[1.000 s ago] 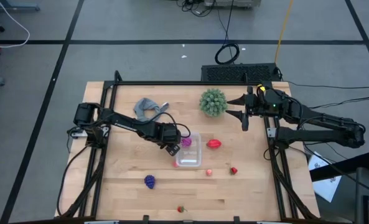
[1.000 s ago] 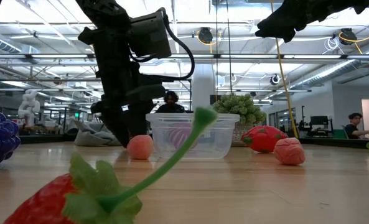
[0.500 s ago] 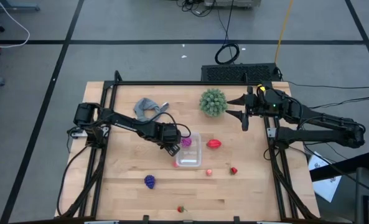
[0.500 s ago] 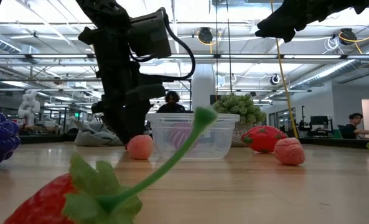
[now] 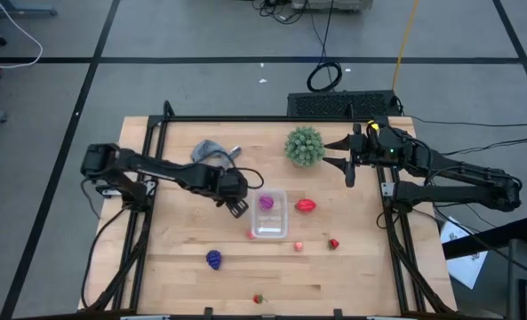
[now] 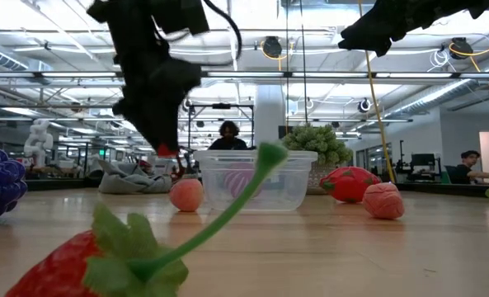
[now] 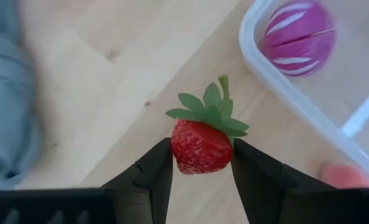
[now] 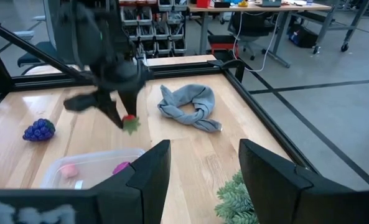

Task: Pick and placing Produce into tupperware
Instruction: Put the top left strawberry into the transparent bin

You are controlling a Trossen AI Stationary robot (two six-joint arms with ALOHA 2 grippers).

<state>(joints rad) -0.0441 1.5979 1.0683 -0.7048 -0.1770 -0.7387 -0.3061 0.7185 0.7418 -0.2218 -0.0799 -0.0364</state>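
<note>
I worked in a big open robotics lab or workshop. My wooden table (image 5: 201, 276) stood in a black metal frame (image 5: 245, 118) on a grey floor marked off with dark tape lines (image 5: 85, 93), with cables (image 5: 323, 76) trailing over it. Level across the table I saw a high industrial ceiling with pipes and strip lights (image 6: 326, 78), a yellow cable (image 6: 374, 91) hanging down, and people seated at desks with monitors (image 6: 417, 161). Beyond that stood shelving with parts bins (image 8: 165, 22) and an office chair (image 8: 249, 28).
</note>
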